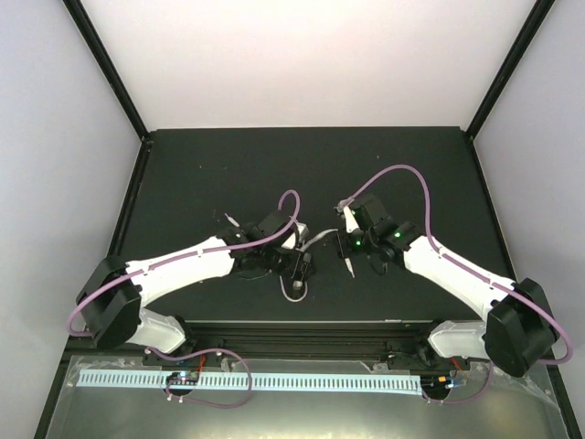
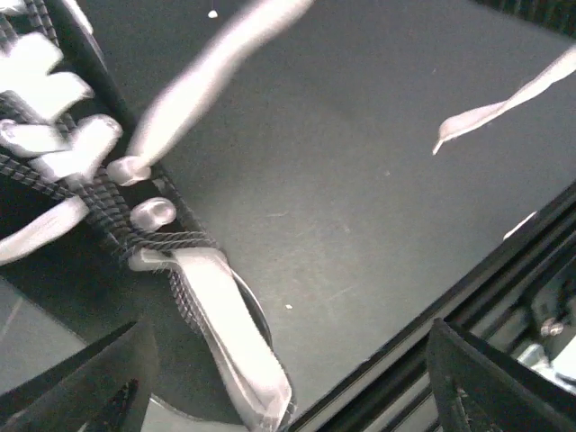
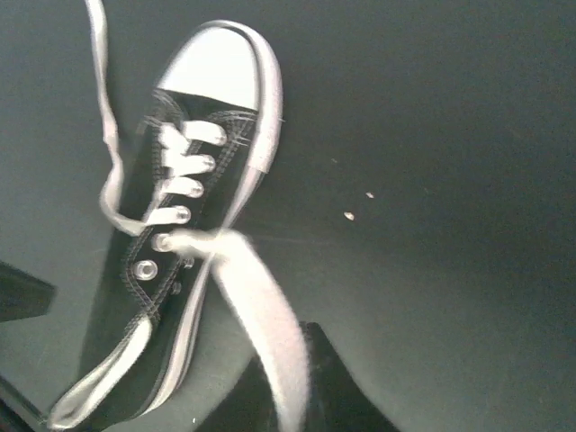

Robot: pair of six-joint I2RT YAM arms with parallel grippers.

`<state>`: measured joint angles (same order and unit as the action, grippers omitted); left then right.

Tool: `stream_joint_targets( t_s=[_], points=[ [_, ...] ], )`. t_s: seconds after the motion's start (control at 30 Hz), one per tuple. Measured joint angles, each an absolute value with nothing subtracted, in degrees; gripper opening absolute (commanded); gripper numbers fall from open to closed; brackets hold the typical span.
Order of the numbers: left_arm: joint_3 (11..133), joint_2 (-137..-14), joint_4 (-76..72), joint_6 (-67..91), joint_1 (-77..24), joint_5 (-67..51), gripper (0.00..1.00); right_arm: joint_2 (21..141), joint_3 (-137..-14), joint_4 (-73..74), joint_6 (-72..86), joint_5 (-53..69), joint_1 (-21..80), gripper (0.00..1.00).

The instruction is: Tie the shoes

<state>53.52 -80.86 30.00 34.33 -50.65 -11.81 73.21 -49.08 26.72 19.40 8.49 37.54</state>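
White lace [image 3: 256, 315], blurred and close, runs from the shoe [image 3: 171, 234] into my right gripper [image 3: 301, 378], which seems clamped on it. The shoe sits mid-table toward the near edge, toe apparently toward the far edge. My left gripper [image 2: 292, 351], fingers spread wide, hovers directly over it, nearer than my right.

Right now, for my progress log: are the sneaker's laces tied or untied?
Untied: the laces run off the sneaker as separate loose strands, with no knot or bow.
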Motion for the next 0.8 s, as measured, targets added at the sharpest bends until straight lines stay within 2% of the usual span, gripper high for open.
stream_joint_targets(
  t_s=[0.07,0.1,0.17,0.23,0.33,0.5,0.63,0.8],
  points=[
    [53.39,-79.72,29.65,33.91,-50.35,-11.97,0.96,73.12,-49.08,28.36,19.7,6.66,37.54,0.66],
    [53.21,-78.67,29.61,33.56,-49.87,-12.03,0.98,73.19,-49.08,29.23,19.75,5.8,37.54,0.74],
    [52.51,-75.61,29.61,32.56,-48.05,-12.27,0.99,73.19,-49.08,30.46,20.1,4.62,37.54,0.84],
    [51.31,-70.78,29.76,30.79,-43.35,-13.13,0.99,73.19,-49.15,31.09,20.71,3.42,37.54,0.9],
    [50.72,-65.8,30.04,27.49,-32.99,-14.24,0.99,73.19,-50.54,32.34,21.41,1.87,37.54,0.91],
    [51.29,-64.29,30.83,21.5,-15.38,-15.9,0.99,75.66,-57.52,32.16,22.46,1.06,38.44,0.91],
    [52.23,-64.18,30.35,18.33,-4.05,-15.75,0.99,84.86,-67.53,31.46,22.65,0.82,43.72,0.84],
    [52.25,-63.75,30.13,16.03,2.07,-14.2,0.99,100.77,-81.58,30.65,22.57,1.54,51.13,0.77]
  ],
)
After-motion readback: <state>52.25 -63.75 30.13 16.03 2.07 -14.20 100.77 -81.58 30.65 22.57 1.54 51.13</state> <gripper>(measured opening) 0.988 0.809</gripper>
